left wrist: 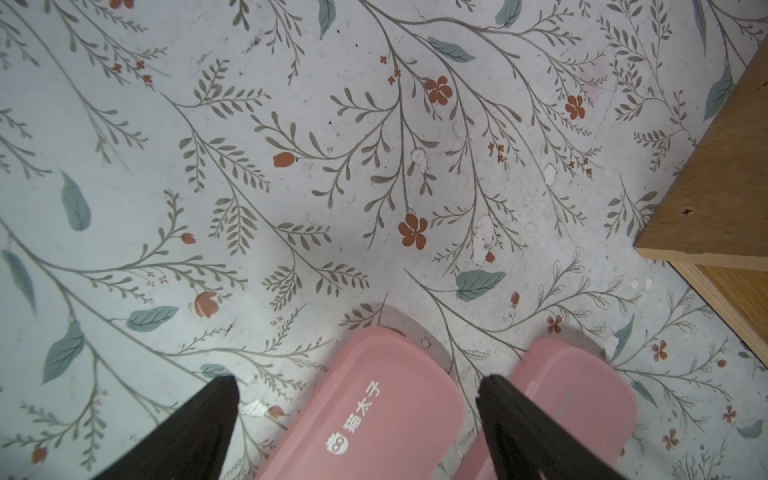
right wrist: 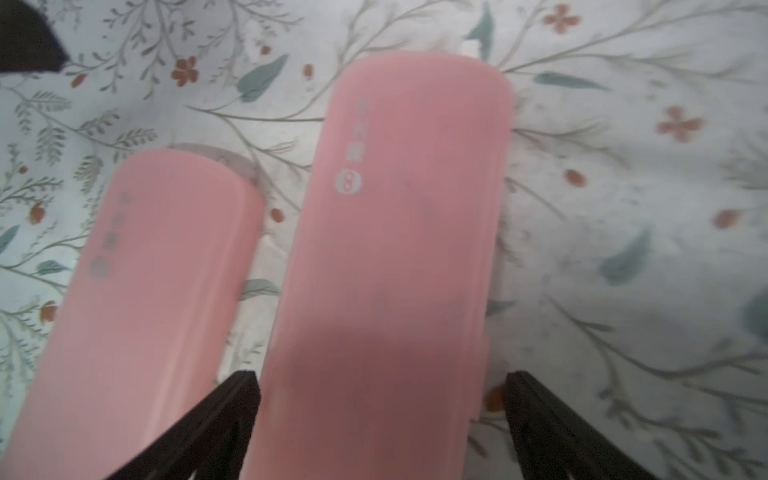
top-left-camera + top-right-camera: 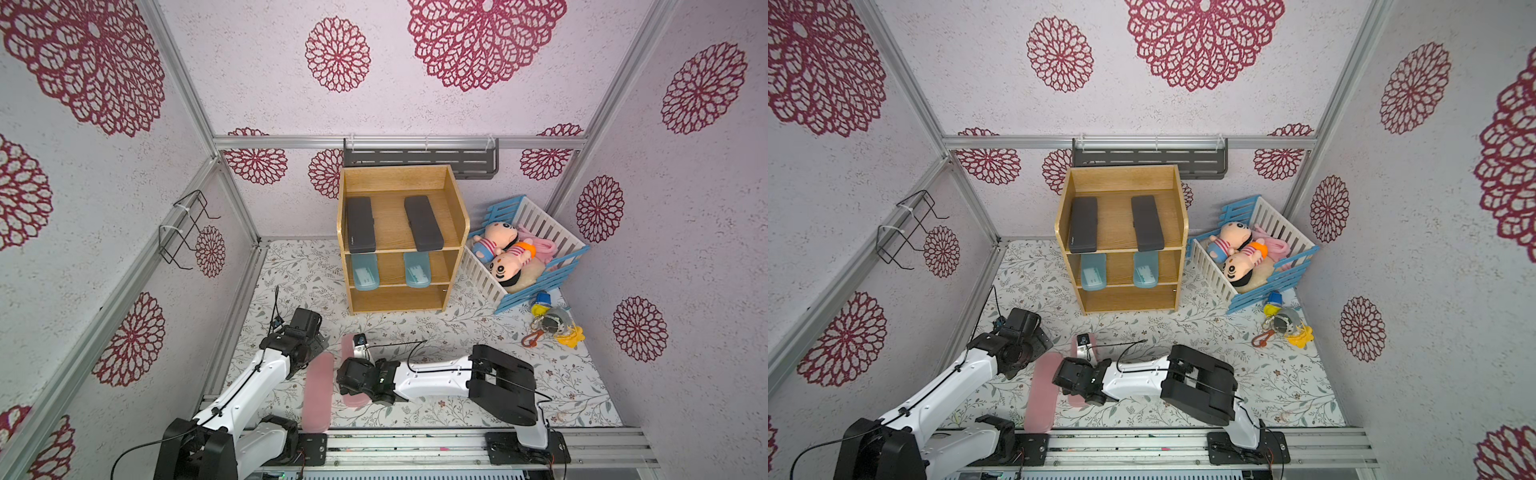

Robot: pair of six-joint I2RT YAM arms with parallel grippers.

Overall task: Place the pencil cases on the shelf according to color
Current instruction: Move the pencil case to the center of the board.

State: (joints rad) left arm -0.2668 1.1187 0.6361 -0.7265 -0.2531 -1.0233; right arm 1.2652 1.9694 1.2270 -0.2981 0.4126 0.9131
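Two pink pencil cases lie side by side on the flowered table near the front. My left gripper [image 1: 361,379] is open, its fingers straddling the far end of the left pink case [image 3: 318,392] [image 1: 374,424]. Over the right pink case [image 3: 348,347] [image 2: 395,249] hangs my right gripper [image 2: 381,374] [image 3: 357,380], open, with a gap at each finger. The wooden shelf [image 3: 399,298] [image 3: 1127,300] stands behind. Two black cases [image 3: 360,224] [image 3: 423,223] lie on its top tier and two teal cases [image 3: 365,272] [image 3: 417,270] on the middle tier. The bottom tier holds nothing.
A blue-and-white slatted crate [image 3: 552,272] with plush dolls stands right of the shelf, with small toys [image 3: 552,326] in front of it. A grey slotted rack [image 3: 419,160] hangs on the back wall and a black wire holder [image 3: 187,228] on the left wall.
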